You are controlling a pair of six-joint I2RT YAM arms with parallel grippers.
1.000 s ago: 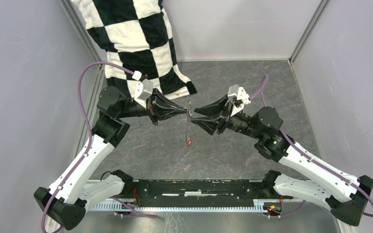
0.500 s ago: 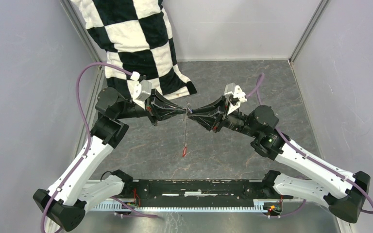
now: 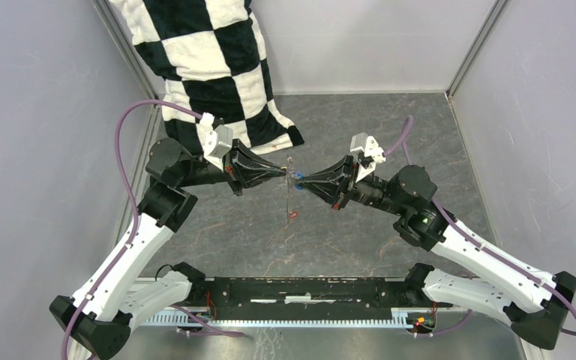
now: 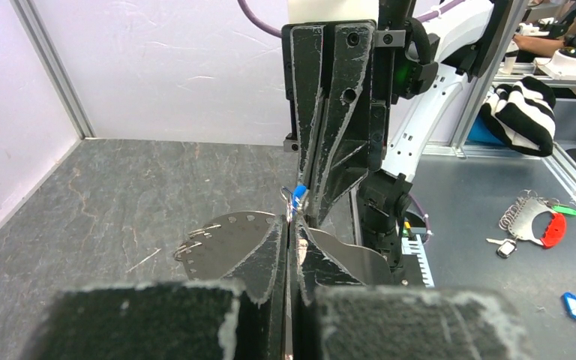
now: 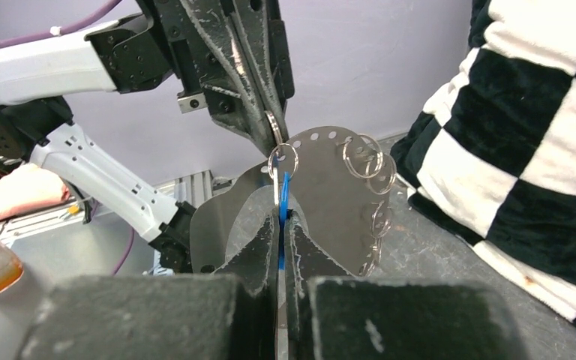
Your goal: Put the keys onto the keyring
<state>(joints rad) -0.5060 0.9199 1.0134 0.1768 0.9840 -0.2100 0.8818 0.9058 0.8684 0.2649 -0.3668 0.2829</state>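
Pinching only a sliver of the blue key (image 5: 282, 201), the right gripper (image 5: 283, 219) is closed. Clamped on the keyring (image 5: 322, 180) (edge-on from above) is the left gripper (image 4: 289, 226); the red key (image 3: 292, 216) dangles, blurred.

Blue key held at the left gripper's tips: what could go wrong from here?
The blue key sits edge-on in a thin pinch of the right gripper; pushed against the keyring, it may twist or slip out.
The left gripper is almost tip to tip with the right; a small overshoot could knock them together.
The red key dangles below and may swing the keyring.
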